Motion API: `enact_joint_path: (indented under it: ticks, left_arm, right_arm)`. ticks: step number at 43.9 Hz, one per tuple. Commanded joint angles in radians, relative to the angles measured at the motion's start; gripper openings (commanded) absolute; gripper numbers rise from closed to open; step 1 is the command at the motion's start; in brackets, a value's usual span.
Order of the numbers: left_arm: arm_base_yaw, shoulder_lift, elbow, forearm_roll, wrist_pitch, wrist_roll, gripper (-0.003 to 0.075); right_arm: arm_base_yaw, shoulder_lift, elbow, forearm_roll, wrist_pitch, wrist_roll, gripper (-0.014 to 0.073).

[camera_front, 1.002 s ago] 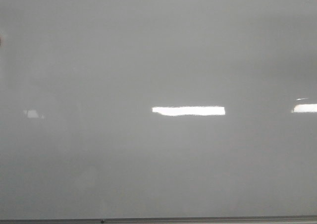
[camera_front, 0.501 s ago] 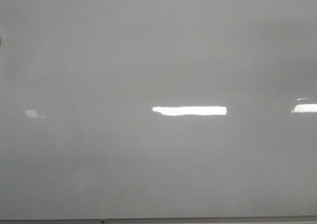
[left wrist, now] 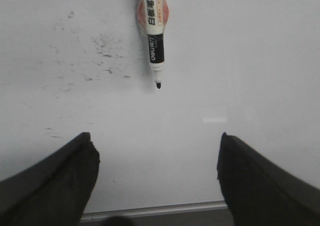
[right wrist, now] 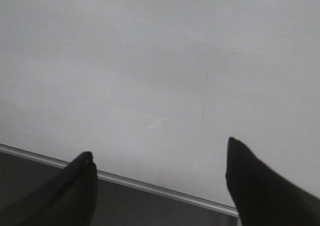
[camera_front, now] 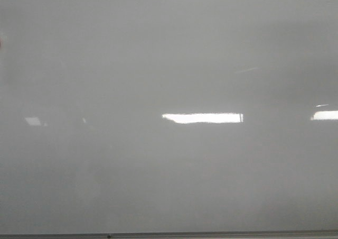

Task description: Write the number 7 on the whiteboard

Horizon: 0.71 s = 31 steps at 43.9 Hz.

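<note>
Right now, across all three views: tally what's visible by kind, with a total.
Whiteboard: 1
Marker: 1, uncapped, lying on the board, not gripped
Grippers: 2, left gripper and right gripper, both open and empty
Written 7: 0, only faint smudges near the marker
Total: 4

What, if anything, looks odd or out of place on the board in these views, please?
A marker sits uncapped on the whiteboard, tip exposed, held by neither gripper. Beside it are dark smudges, like poorly wiped ink. No written figure shows in any view.
</note>
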Motion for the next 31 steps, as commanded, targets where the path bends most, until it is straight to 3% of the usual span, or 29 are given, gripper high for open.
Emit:
enact_joint_path:
  ticks: [1, 14, 31]
  left_arm:
    - [-0.004, 0.062, -0.042, -0.057, -0.093, 0.012, 0.0491]
    - [-0.004, 0.252, -0.099, -0.094, -0.256, 0.012, 0.0489]
    - [-0.004, 0.473, -0.213, -0.094, -0.306, 0.019, 0.0489]
  right_arm:
    - [0.000, 0.009, -0.033, 0.006, -0.084, -0.011, 0.0559]
    - [0.000, 0.009, -0.032, 0.006, -0.088, -0.011, 0.0559]
    - [0.000, 0.009, -0.031, 0.006, -0.091, -0.011, 0.0559]
